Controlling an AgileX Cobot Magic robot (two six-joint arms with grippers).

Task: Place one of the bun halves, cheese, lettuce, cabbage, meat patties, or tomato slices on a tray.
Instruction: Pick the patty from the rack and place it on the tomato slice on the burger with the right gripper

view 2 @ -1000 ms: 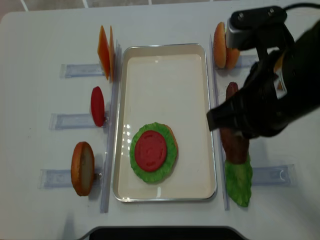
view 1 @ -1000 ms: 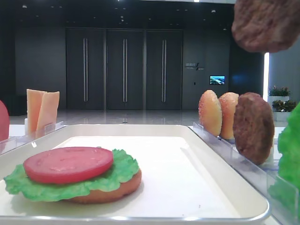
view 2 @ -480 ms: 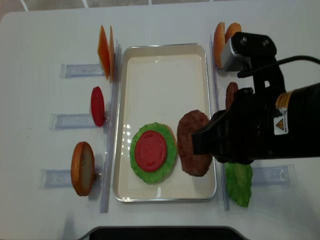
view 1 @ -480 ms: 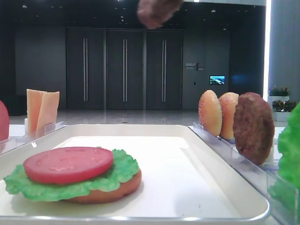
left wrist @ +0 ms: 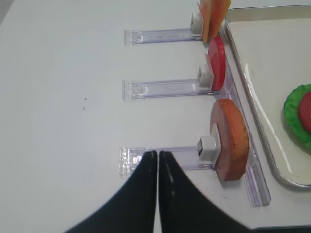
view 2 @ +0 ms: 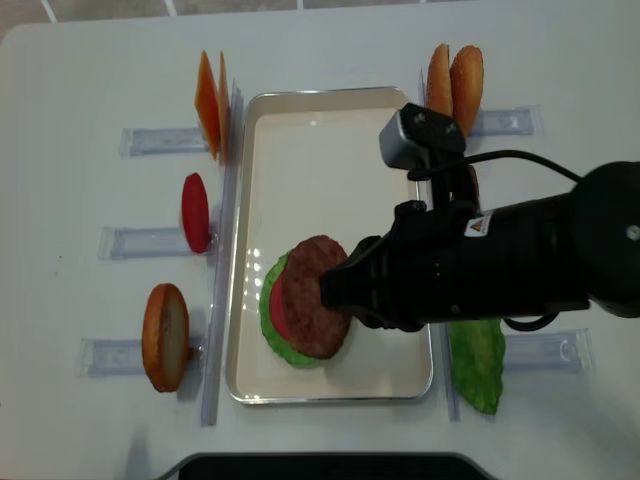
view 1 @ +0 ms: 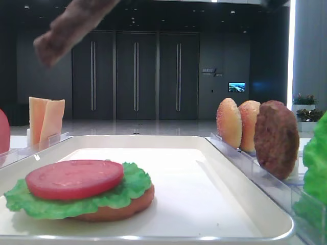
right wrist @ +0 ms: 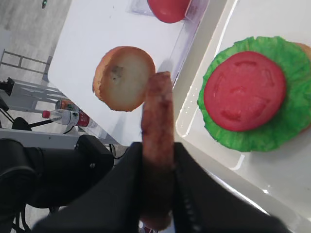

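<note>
- The right gripper (right wrist: 156, 160) has its fingers closed on the edge of a thick round dark-brown meat patty (view 2: 315, 311), which is clamped across its thickness.
- The patty hangs in the air above the stack on the large white rectangular tray (view 2: 330, 385): a smooth red tomato slice (right wrist: 244, 91) lies on a ruffled green lettuce leaf (right wrist: 286, 114), with a tan bun half (view 1: 115, 210) underneath.
- In the low side view the patty (view 1: 64, 28) is tilted and well above the stack, not touching it.
- Handling, as a judgement: the patty looks stiff and light with a rough surface, so an edge grip should hold without slipping. The tomato slice below looks smooth, so a tilted release could let the patty slide off.
- The left gripper (left wrist: 157, 160) has its fingers pressed together and holds nothing. It hangs over the white worktop (left wrist: 63, 97) near a clear plastic holder (left wrist: 165, 155) carrying a second bun half (left wrist: 231, 141).
</note>
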